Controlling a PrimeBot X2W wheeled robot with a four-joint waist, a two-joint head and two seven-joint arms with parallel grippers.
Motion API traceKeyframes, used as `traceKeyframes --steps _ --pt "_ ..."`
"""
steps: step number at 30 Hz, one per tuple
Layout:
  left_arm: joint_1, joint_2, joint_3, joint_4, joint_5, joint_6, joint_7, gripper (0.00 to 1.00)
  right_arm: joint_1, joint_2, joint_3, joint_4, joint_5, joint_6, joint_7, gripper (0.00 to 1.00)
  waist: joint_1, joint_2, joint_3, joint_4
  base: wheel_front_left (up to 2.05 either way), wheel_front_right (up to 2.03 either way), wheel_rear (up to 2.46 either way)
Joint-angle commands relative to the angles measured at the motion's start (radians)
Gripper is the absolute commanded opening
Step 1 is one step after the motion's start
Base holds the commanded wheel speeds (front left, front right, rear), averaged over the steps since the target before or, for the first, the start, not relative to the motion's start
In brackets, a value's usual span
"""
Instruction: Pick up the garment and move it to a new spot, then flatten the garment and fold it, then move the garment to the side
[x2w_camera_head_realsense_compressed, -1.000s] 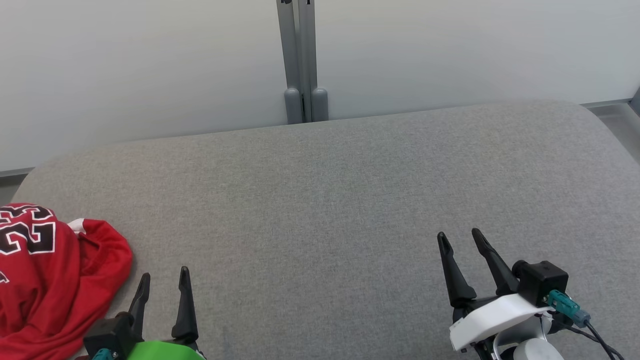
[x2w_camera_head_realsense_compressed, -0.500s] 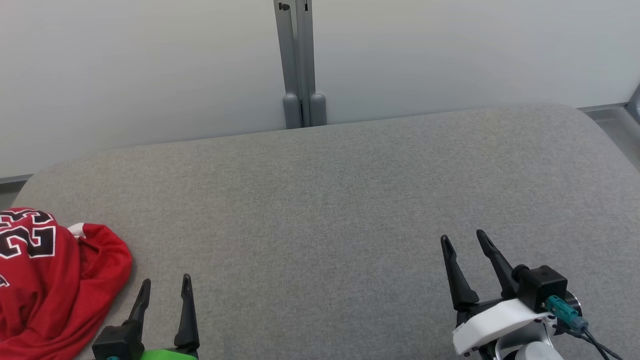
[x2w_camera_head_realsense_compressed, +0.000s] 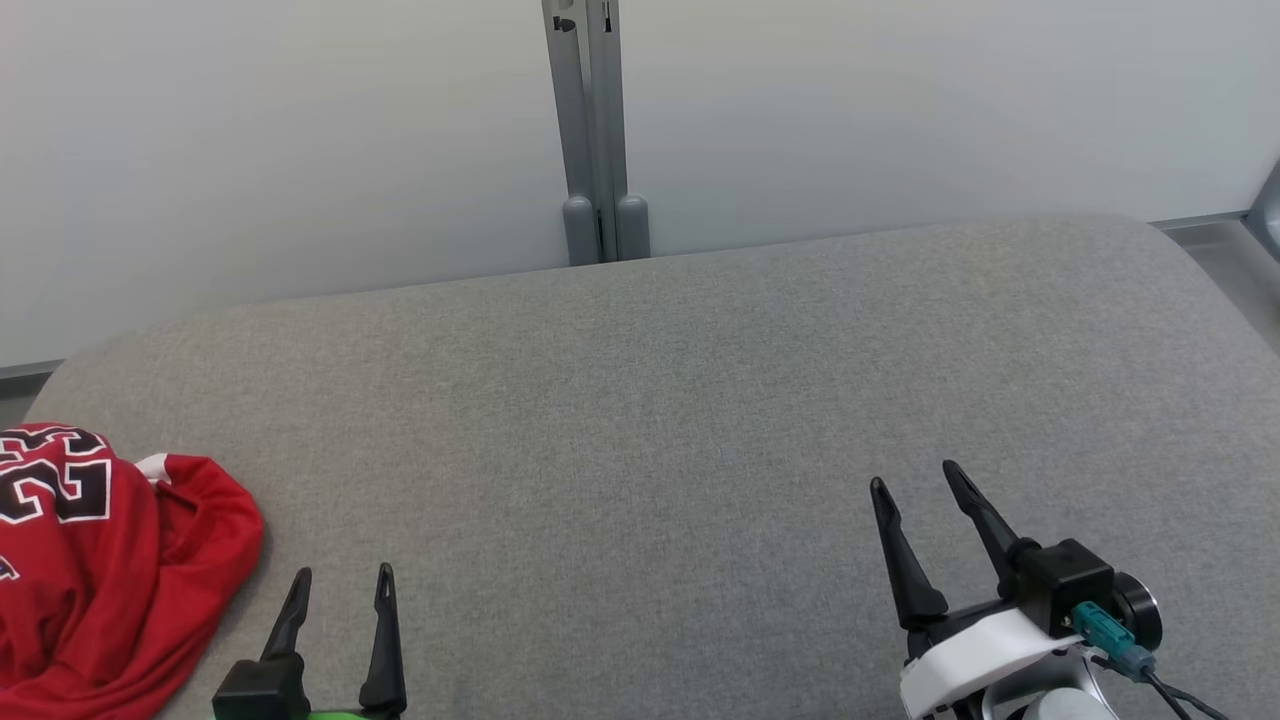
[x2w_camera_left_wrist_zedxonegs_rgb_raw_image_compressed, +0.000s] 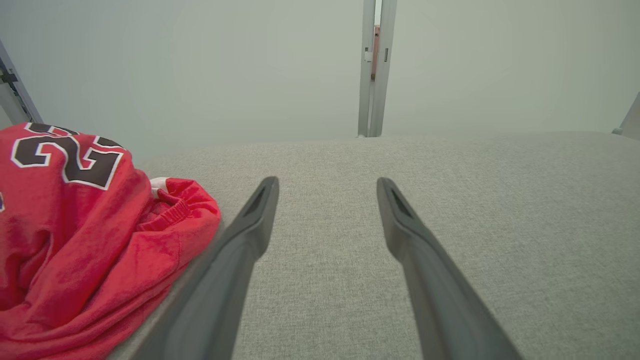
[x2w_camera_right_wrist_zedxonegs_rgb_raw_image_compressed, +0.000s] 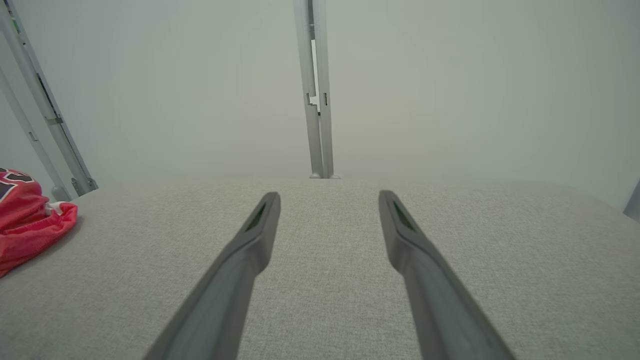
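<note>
The garment (x2w_camera_head_realsense_compressed: 95, 570) is a crumpled red jersey with black-and-white numbers, heaped at the left edge of the grey padded surface (x2w_camera_head_realsense_compressed: 650, 400). It also lies at the left in the left wrist view, garment (x2w_camera_left_wrist_zedxonegs_rgb_raw_image_compressed: 85, 240), and far left in the right wrist view, garment (x2w_camera_right_wrist_zedxonegs_rgb_raw_image_compressed: 27, 222). My left gripper (x2w_camera_head_realsense_compressed: 342, 578) stands open just right of the heap, apart from it, with nothing between its fingers. My right gripper (x2w_camera_head_realsense_compressed: 915, 478) is open over bare grey fabric at the lower right, empty.
A pale wall runs behind the surface, with a grey metal post (x2w_camera_head_realsense_compressed: 592, 130) at its middle. Slanted metal struts (x2w_camera_right_wrist_zedxonegs_rgb_raw_image_compressed: 45, 115) stand at the far left. The surface's rounded right corner (x2w_camera_head_realsense_compressed: 1200, 260) drops to the floor.
The head camera has tilted a little, shifting the whole picture. Both grippers sit slightly lower in view than before. The garment lies as it did.
</note>
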Motion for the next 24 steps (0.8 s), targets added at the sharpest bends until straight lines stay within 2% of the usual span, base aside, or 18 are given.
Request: traceKeyframes --steps 1,15,19,24 --pt "0.013 0.007 0.0 0.001 0.022 0.002 -0.01 1.0 0.015 -0.004 0.003 0.0 -0.022 0.0 -0.01 1.0 0.0 -0.0001 -0.001 0.0 0.0 0.0 0.0" --pt "0.012 0.007 -0.004 -0.001 0.009 0.002 -0.007 1.0 0.018 -0.004 -0.002 0.003 -0.017 0.0 -0.009 1.0 0.0 -0.0001 0.004 0.006 0.0 0.0 0.0" --pt "0.001 0.007 -0.01 0.001 0.009 -0.002 -0.007 1.0 0.018 -0.004 -0.006 0.005 -0.023 0.0 -0.009 1.0 0.0 -0.0001 0.008 0.032 0.0 0.0 0.0" --pt "-0.001 0.007 -0.012 -0.002 0.015 -0.005 -0.007 1.0 0.024 -0.004 -0.01 0.004 -0.025 0.0 -0.009 1.0 0.0 -0.0001 0.013 0.102 0.0 0.0 0.0"
